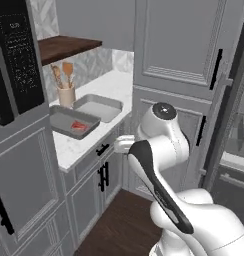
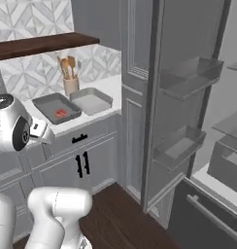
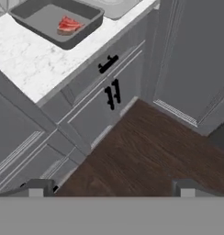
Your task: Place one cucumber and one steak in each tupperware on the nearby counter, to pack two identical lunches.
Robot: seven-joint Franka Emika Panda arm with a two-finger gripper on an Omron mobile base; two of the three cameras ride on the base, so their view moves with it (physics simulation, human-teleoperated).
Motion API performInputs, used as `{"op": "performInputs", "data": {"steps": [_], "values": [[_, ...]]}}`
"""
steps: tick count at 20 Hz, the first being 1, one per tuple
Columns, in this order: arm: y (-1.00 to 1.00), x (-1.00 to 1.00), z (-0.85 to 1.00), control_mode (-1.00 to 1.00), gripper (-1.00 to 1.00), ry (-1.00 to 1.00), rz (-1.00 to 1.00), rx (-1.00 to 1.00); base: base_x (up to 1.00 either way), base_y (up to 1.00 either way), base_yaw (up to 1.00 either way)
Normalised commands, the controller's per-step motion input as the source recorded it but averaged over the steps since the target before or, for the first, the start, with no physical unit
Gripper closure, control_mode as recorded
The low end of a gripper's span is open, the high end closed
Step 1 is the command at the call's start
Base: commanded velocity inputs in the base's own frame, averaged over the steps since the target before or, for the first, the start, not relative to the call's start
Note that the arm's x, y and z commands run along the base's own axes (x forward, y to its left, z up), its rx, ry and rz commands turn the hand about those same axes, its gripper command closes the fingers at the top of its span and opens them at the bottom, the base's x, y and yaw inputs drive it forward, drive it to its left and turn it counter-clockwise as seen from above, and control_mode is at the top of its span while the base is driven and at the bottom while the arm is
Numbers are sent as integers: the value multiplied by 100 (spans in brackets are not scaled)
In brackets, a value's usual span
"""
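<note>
The two fingertips [image 3: 39, 187] are standing far apart at the bottom of the hand view, so the gripper [image 3: 111, 189] is wide open and nothing is sitting between them. It is looking down on the dark wooden floor [image 3: 146, 151] in front of the grey cabinets [image 3: 93, 108] with black handles [image 3: 112, 93].

Above the cabinets the white counter [image 1: 111, 82] is carrying both tupperware trays side by side, nearly touching. The dark grey tupperware [image 1: 61, 120] is lying on the left, and a red steak [image 1: 79, 126] with white streaks is resting inside it. The lighter grey tupperware [image 1: 100, 107] is lying just to the right of it, beside the beige utensil cup [image 1: 66, 94], which is holding wooden utensils under the brown shelf [image 1: 66, 46].
</note>
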Motion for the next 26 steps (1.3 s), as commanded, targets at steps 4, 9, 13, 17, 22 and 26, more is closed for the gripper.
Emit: {"op": "performInputs", "data": {"steps": [4,9,13,17,22,26], "values": [[0,0,0,100,-100,0,0,0,-42,14,-97],[0,0,0,100,-100,0,0,0,-1,-1,-100],[0,0,0,100,-100,0,0,0,10,-62,-91],[0,0,0,100,-100,0,0,0,78,-91,-39],[0,0,0,100,-100,0,0,0,76,-64,4],[0,0,0,100,-100,0,0,0,91,-14,5]]}}
